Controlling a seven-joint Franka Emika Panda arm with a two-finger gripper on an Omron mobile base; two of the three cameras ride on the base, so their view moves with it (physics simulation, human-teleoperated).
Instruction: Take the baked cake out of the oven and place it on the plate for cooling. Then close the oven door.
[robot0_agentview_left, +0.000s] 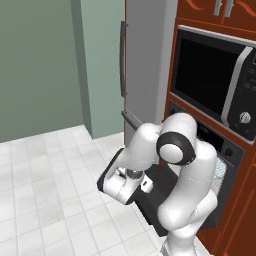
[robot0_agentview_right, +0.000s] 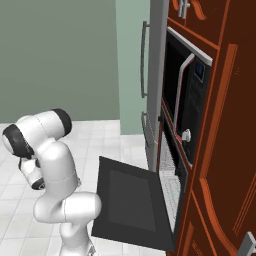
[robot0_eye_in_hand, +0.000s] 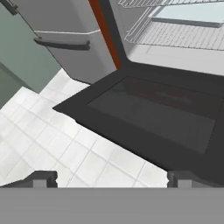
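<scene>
A pale tiled floor (robot0_eye_in_hand: 65, 148) runs under a tall red-brown cabinet wall. The gripper (robot0_eye_in_hand: 111, 178) hangs low beside the arm with its fingers spread wide, holding nothing, and it looks across the oven door (robot0_eye_in_hand: 153, 113), which lies swung down flat. Beyond that, the oven (robot0_agentview_right: 172, 182) shows wire racks (robot0_eye_in_hand: 188, 35) with a pale tray on one; the cake cannot be made out.

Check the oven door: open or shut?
Open. The oven door hangs folded down nearly flat in front of the oven, and the hand view looks over it to the wire racks in the pale interior.
</scene>
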